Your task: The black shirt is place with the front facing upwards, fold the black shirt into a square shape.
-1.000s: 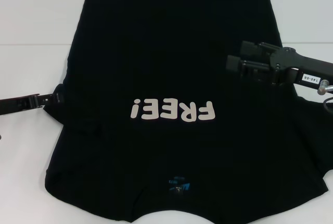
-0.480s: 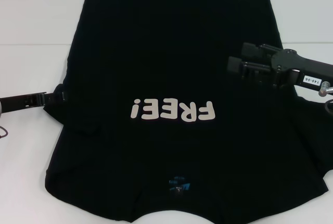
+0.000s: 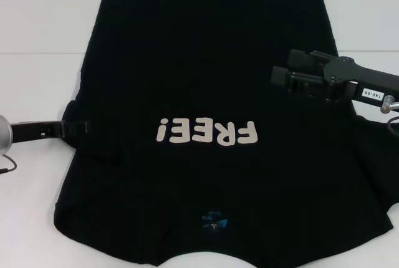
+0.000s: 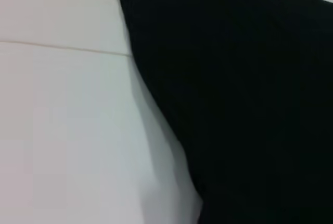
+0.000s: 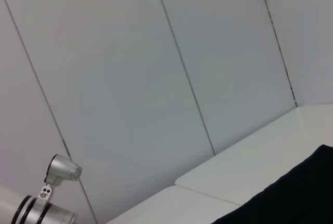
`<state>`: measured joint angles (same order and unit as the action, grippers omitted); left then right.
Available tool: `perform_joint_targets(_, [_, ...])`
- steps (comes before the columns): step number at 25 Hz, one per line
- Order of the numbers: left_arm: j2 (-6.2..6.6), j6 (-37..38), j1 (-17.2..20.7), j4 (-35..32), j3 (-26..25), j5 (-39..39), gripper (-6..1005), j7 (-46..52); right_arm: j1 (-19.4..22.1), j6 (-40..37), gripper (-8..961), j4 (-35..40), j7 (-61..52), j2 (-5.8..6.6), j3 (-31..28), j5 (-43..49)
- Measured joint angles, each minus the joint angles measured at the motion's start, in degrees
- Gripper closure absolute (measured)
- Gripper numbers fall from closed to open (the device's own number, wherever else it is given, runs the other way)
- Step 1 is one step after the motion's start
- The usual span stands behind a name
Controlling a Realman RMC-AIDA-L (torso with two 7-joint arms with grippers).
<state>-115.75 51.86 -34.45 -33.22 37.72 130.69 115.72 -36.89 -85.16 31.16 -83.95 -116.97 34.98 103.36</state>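
Note:
The black shirt (image 3: pixel 206 50) lies spread on the white table, front up, with pale "FREE!" lettering (image 3: pixel 207 133) and a small blue neck label (image 3: pixel 214 223) near the front edge. My left gripper (image 3: pixel 80 128) is low at the shirt's left side, open at the left sleeve, which is bunched inward over the body. My right gripper (image 3: pixel 283 68) is open and empty, above the shirt's right part. The left wrist view shows the shirt's edge (image 4: pixel 250 104) on the table. The right wrist view shows only a corner of the shirt (image 5: pixel 291 198).
The white table (image 3: pixel 37 43) shows bare on the left, the far side and the far right of the shirt. The right sleeve (image 3: pixel 380 156) spreads out to the right edge. A pale panelled wall (image 5: pixel 156 78) stands behind the table.
My left gripper has moved right and slightly toward me. My right gripper has barely moved.

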Motion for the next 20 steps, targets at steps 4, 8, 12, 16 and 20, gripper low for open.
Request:
perform_joint_targets(4, [0.00, 0.0, 0.0, -0.2, 0.5, 0.0, 77, 0.0, 0.0, 0.0, 72, 0.1, 0.0, 0.00, 0.0, 0.0])
perform_joint_targets(8, [0.00, 0.1, -0.2, -0.3, 0.6, 0.0, 87, 0.0, 0.0, 0.0, 72, 0.1, 0.0, 0.00, -0.1, 0.0])
perform_joint_targets(12, [0.10, 0.2, -0.2, -0.4, 0.6, 0.0, 97, 0.2, 0.0, 0.0, 72, 0.1, 0.0, 0.00, -0.2, 0.0])
perform_joint_targets(16, [0.25, 0.4, -0.2, -0.4, 0.5, 0.0, 166, 0.5, 0.0, 0.0, 72, 0.1, 0.0, 0.00, -0.4, 0.0])
perform_joint_targets(20, [0.40, 0.9, -0.2, -0.5, 0.6, 0.0, 371, 0.9, 0.0, 0.0, 71, 0.1, 0.0, 0.00, -0.5, 0.0])
